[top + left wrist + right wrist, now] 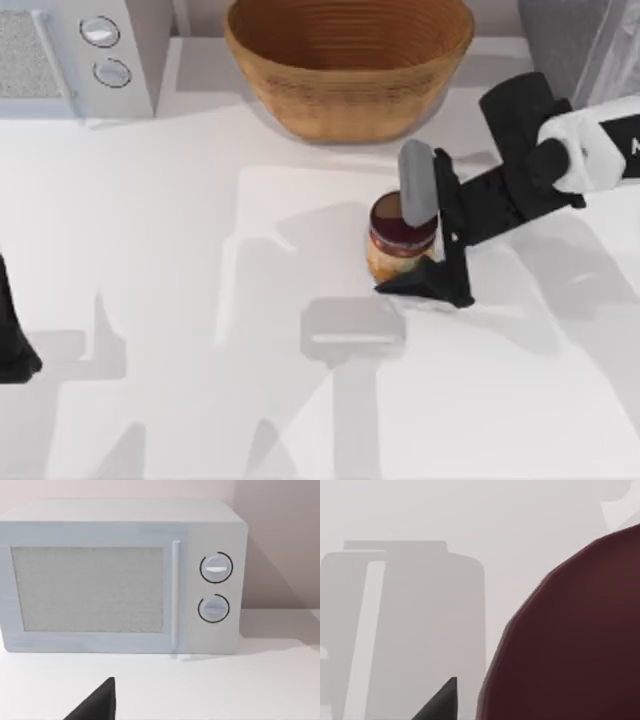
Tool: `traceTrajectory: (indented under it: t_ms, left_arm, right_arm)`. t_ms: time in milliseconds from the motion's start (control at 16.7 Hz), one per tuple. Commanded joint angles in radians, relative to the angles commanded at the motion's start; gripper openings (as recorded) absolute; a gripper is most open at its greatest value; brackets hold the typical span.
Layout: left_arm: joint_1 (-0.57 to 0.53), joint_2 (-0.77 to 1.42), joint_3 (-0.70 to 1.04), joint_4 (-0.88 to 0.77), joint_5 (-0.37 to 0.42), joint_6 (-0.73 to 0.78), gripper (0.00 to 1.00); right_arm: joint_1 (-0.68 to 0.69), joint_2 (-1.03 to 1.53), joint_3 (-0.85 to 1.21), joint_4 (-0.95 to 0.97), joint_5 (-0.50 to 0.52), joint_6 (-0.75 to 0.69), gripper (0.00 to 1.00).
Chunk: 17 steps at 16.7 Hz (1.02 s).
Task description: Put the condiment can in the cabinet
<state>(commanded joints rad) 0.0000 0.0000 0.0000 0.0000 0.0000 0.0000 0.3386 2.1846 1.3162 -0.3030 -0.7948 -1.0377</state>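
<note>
The condiment can [400, 240] stands upright on the white bench [200, 300], a little right of the middle and just in front of the woven basket [348, 62] at the far edge. The right hand [425, 240] has reached in from the right and straddles it: one grey finger lies over the far side of the maroon lid, the other sits low against the near side by the label. From where I stand the fingers look closed in on the jar, yet it seems to rest on the bench, so I'd judge this as the grasp being made, with the lift to come. In the right wrist view the dark lid looms large and close.

The cabinet [575, 45] is the plain grey unit at the far right corner. The next move, I'd guess, calls for a firm grip, a straight lift clear of the bench, then a swing far and right without clipping the basket rim.

The left hand [15, 350] sits parked at the near left edge, facing the microwave [120, 577]; I cannot tell how far open it is.
</note>
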Motion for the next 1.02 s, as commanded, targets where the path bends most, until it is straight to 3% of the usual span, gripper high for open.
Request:
traceTrajectory:
  t_ms: [540,1020]
  left_arm:
    - [0.000,0.000,0.000,0.000,0.000,0.000,1.00]
    - [0.000,0.000,0.000,0.000,0.000,0.000,1.00]
  right_arm:
    - [0.000,0.000,0.000,0.000,0.000,0.000,0.02]
    - [0.000,0.000,0.000,0.000,0.000,0.000,0.00]
